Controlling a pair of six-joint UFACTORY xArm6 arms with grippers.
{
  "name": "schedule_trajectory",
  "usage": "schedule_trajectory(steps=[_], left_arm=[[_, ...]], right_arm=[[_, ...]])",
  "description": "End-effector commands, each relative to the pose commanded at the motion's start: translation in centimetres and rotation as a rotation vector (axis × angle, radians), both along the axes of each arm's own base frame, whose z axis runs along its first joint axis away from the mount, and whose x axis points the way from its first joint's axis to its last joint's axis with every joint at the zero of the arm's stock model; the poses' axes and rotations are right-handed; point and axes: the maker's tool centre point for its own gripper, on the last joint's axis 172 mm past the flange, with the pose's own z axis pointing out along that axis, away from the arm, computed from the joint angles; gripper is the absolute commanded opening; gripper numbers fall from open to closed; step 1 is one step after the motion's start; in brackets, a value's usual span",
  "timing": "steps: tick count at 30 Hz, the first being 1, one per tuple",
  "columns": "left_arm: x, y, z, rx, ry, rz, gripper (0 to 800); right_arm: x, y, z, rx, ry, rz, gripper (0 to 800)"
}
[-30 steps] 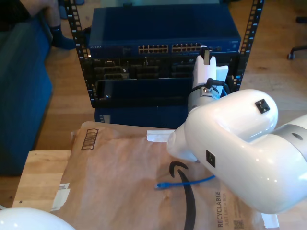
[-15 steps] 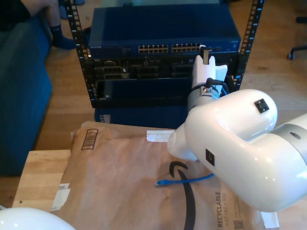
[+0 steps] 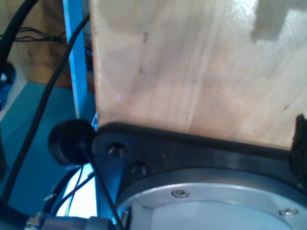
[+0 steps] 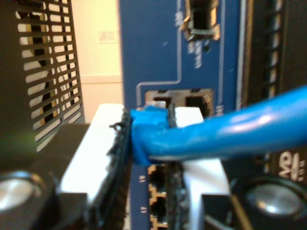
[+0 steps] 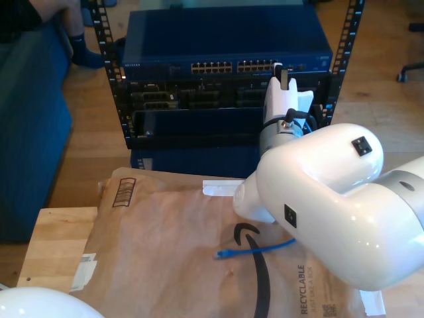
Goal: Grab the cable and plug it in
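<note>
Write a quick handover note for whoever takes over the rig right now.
My second gripper is shut on the cable near one plug, right at the blue switch's ports; the plug is not seated yet.
My first gripper is not in view; its camera faces the wooden table.
The cable's free end lies on the brown paper.
Done: cable grabbed and brought to the switch.
Left: push the plug into a port, then release.

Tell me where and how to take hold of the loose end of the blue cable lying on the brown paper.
Probably best: grip the blue cable just behind its free plug, coming straight down with the jaws across the cord. That end lies flat on the brown paper in open space. Toward the exterior view's right, the cord passes under the white arm.
</note>
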Motion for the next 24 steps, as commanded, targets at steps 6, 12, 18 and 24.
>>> schedule_trajectory(steps=[6, 12, 18, 24], left_arm=[[0.0, 0.0, 0.0, 0.0, 0.0, 0.0, 800], [0.0, 0.0, 0.0, 0.0, 0.0, 0.0, 800], [0.0, 0.0, 0.0, 0.0, 0.0, 0.0, 800], [0.0, 0.0, 0.0, 0.0, 0.0, 0.0, 800]], right_arm=[[0.15, 0.06, -0.12, -0.011, -0.002, 0.011, 0], [0.26, 0.23, 0.09, -0.011, -0.007, 0.015, 0], [0.66, 0.62, 0.1, -0.011, -0.014, 0.022, 0], [0.89, 0.73, -0.01, -0.01, -0.016, 0.022, 0]])
